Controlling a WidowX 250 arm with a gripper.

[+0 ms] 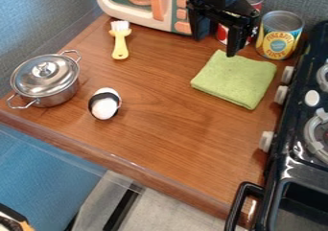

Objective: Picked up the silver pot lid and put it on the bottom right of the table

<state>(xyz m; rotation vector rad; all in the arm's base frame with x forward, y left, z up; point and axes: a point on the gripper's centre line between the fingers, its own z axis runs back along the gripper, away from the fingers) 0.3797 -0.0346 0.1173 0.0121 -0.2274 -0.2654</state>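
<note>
The gripper (217, 44) hangs at the upper right of the camera view, above the table's back part near the green cloth, its two fingers spread apart with nothing seen between them. On the left side of the table stands a silver pot (59, 97) with two loop handles. Its silver lid (45, 75), with a round knob on top, lies on the pot. The lid is well to the left of the gripper and apart from it. The brown wooden table (192, 144) has its bottom right corner beside the stove.
A white egg-shaped toy with a black band (104, 104) is right of the pot. Farther back are a yellow brush (120, 40) and a toy microwave (137, 9). A green cloth (236, 78) and cans (280, 35) lie toward the right, beside the black stove (291, 148).
</note>
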